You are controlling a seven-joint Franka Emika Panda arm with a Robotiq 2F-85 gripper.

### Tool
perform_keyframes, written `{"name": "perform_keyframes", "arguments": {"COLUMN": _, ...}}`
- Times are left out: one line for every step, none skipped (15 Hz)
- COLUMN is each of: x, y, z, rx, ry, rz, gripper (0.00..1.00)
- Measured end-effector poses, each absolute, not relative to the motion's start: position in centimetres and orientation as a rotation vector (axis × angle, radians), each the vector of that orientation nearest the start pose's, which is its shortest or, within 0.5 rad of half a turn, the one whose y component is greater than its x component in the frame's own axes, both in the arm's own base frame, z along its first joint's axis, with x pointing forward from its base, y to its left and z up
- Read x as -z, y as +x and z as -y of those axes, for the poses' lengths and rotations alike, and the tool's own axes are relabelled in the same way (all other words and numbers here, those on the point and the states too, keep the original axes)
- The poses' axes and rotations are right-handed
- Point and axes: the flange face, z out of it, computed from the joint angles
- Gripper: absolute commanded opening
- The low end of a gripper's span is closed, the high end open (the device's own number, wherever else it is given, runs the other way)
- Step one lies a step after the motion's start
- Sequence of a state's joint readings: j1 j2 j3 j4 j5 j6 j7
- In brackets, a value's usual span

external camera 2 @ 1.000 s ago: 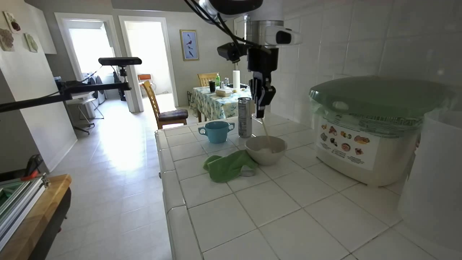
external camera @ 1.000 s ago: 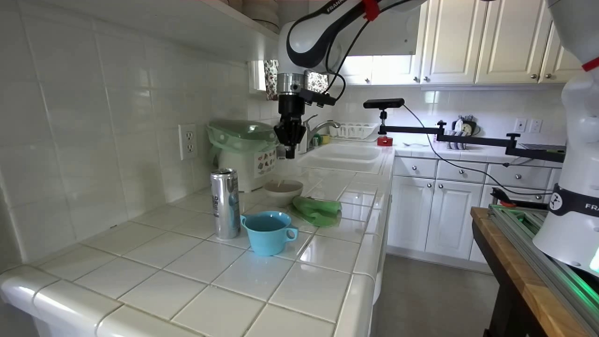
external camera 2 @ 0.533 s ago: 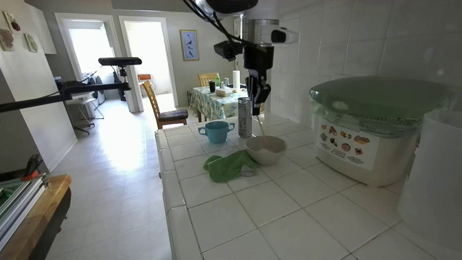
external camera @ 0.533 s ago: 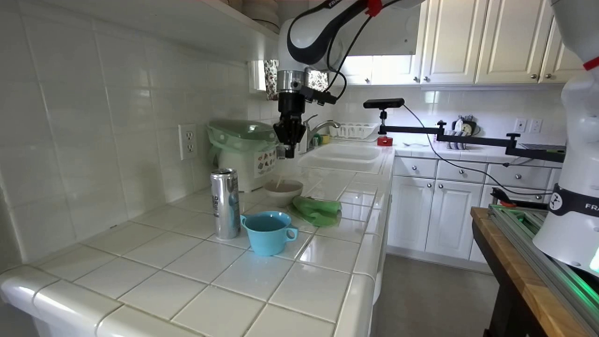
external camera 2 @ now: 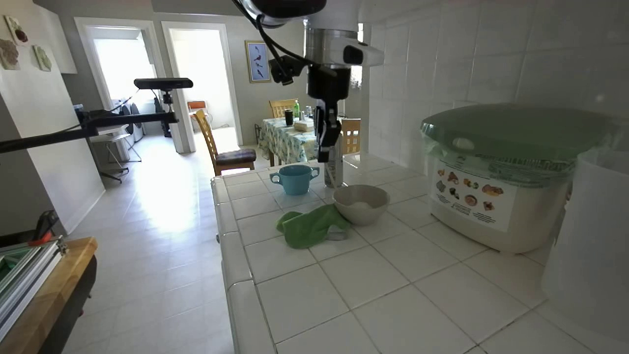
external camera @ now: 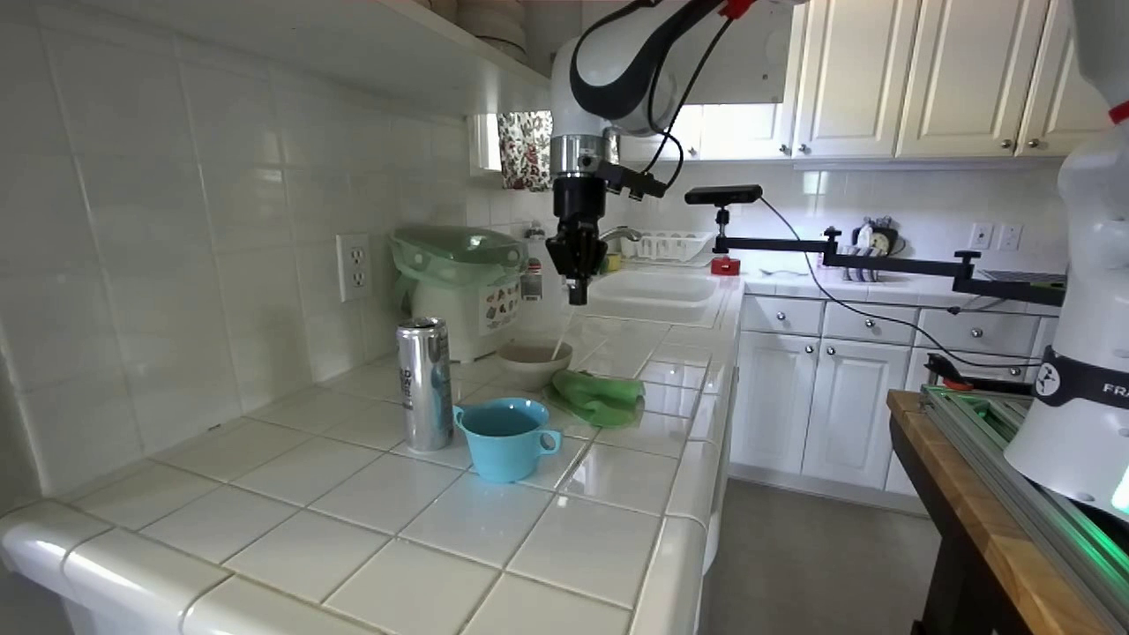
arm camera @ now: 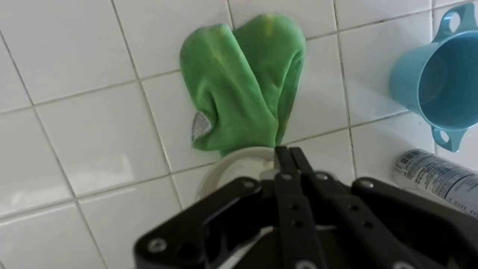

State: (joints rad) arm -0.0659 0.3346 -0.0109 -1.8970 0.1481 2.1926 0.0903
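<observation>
My gripper (external camera: pixel 578 298) points straight down above the counter and is shut on a thin pale stick (external camera: pixel 560 339). In an exterior view the gripper (external camera 2: pixel 323 158) shows the stick (external camera 2: pixel 330 175) slanting down from its fingertips to a bowl. The off-white bowl (external camera: pixel 535 366) stands upright on the tiles with pale contents; the stick's lower end is hidden inside it. In the wrist view the fingertips (arm camera: pixel 288 148) are nearly together and partly cover the bowl (arm camera: pixel 213 175). A crumpled green cloth (arm camera: pixel 239 89) lies against the bowl's side.
A blue two-handled cup (external camera: pixel 504 445) and a silver can (external camera: pixel 427 388) stand near the bowl. A white bin with a green lid (external camera 2: pixel 496 182) stands by the tiled wall. A shelf (external camera: pixel 423 53) overhangs the counter. The sink (external camera: pixel 653 295) lies behind the gripper.
My gripper and the stick have shifted across the bowl, rightward in one exterior view and leftward in the other. The stick's slant has changed. The bowl, cloth, cup and can look nearly unmoved.
</observation>
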Motion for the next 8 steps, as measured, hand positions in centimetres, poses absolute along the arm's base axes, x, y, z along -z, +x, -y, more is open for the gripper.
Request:
{"name": "perform_keyframes", "arguments": {"x": -32.3, "y": 61.3, "z": 4.4, "rx": -0.063, "ry": -3.002, "rz": -0.393, "gripper": 0.01}}
{"name": "perform_keyframes", "arguments": {"x": -32.3, "y": 60.9, "z": 4.7, "rx": -0.065, "ry": -3.002, "rz": -0.402, "gripper": 0.01}}
{"name": "perform_keyframes", "arguments": {"x": -32.3, "y": 60.6, "z": 5.1, "rx": -0.068, "ry": -3.003, "rz": -0.413, "gripper": 0.01}}
{"name": "perform_keyframes", "arguments": {"x": -32.3, "y": 60.4, "z": 5.5, "rx": -0.07, "ry": -3.002, "rz": -0.424, "gripper": 0.01}}
{"name": "perform_keyframes", "arguments": {"x": -32.2, "y": 60.2, "z": 6.0, "rx": -0.071, "ry": -3.002, "rz": -0.437, "gripper": 0.01}}
{"name": "perform_keyframes", "arguments": {"x": -32.2, "y": 60.2, "z": 6.4, "rx": -0.071, "ry": -3.002, "rz": -0.449, "gripper": 0.01}}
{"name": "perform_keyframes", "arguments": {"x": -32.2, "y": 60.1, "z": 6.9, "rx": -0.07, "ry": -3.001, "rz": -0.461, "gripper": 0.01}}
{"name": "perform_keyframes", "arguments": {"x": -32.2, "y": 60.1, "z": 7.4, "rx": -0.068, "ry": -3.0, "rz": -0.472, "gripper": 0.01}}
